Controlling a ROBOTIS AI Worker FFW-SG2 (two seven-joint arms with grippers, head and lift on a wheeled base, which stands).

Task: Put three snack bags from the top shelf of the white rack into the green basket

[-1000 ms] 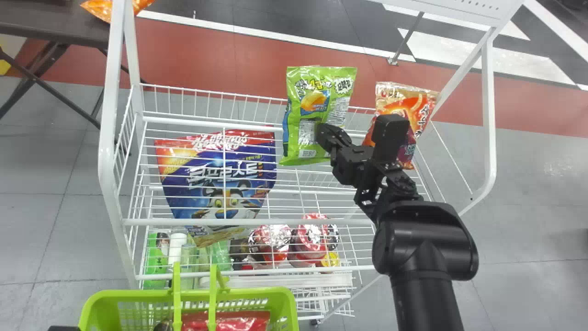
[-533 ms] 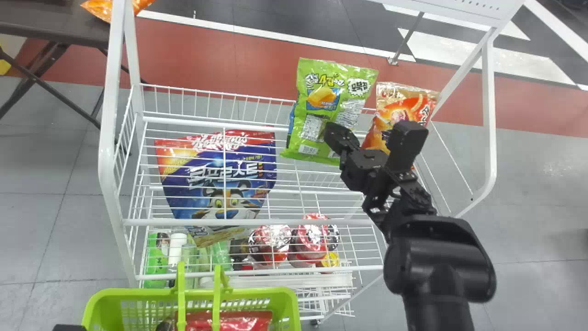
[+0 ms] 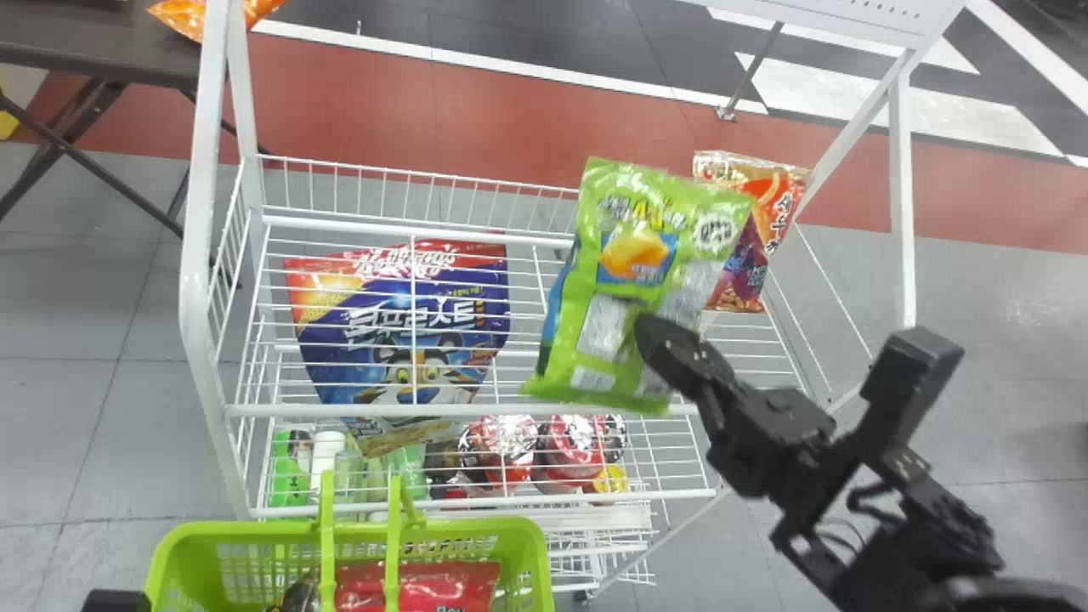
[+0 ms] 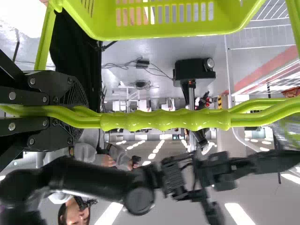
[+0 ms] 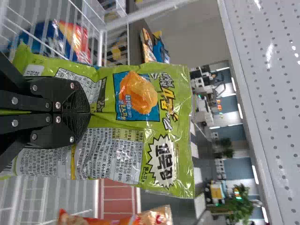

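The green chip bag (image 3: pixel 633 212) hangs from my right gripper (image 3: pixel 650 336), whose fingers clamp its lower part; I have it tilted over the right half of the white wire rack (image 3: pixel 476 410). Just beyond, partly covered by it, the orange snack bag (image 3: pixel 775 195) leans in the rack's far right corner. To the left I see a blue-and-red cereal bag with a tiger (image 3: pixel 416 340) through the wires, and nearer, red-lidded tubs (image 3: pixel 571 442). Near left is the green basket (image 3: pixel 166 557), a red bag (image 3: pixel 455 586) inside; my left gripper (image 4: pixel 77 117) has its fingers closed around the handle (image 4: pixel 164 120)
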